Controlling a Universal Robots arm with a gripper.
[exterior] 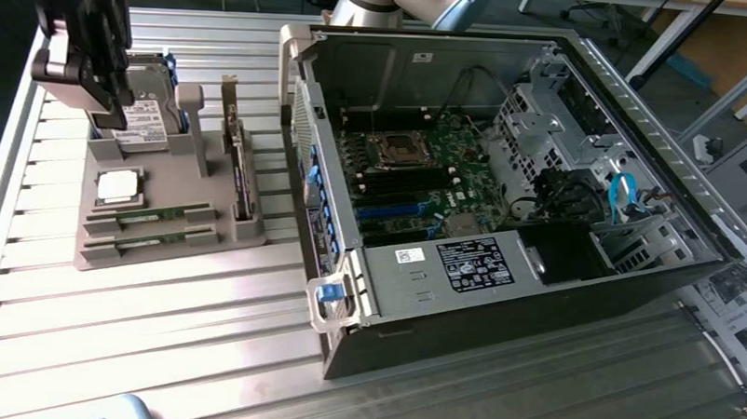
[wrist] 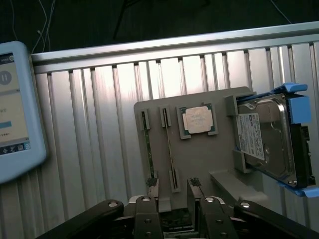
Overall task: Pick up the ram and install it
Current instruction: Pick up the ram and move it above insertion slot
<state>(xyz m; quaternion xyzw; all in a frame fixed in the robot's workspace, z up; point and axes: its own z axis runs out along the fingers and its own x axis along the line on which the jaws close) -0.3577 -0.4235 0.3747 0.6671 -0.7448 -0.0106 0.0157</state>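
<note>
1. The ram [exterior: 150, 217] is a thin green stick that stands on edge in a slot of the grey holder [exterior: 181, 189] on the bench [exterior: 158, 332], with a second, similar stick in the slot just beside it.
2. The pincer [wrist: 173, 190] hangs above the holder with its fingers apart and clamped on nothing. In the wrist view, the end of the stick nearer the processor [wrist: 198, 120] lines up between the fingertips.
3. We judge the task barely begun. No stick has been lifted, so both the pick-up and the fitting into the open computer case [exterior: 493, 353] are left.
4. The pincer hangs well above the stick. The board's memory slots are free, with no stick in them.
</note>
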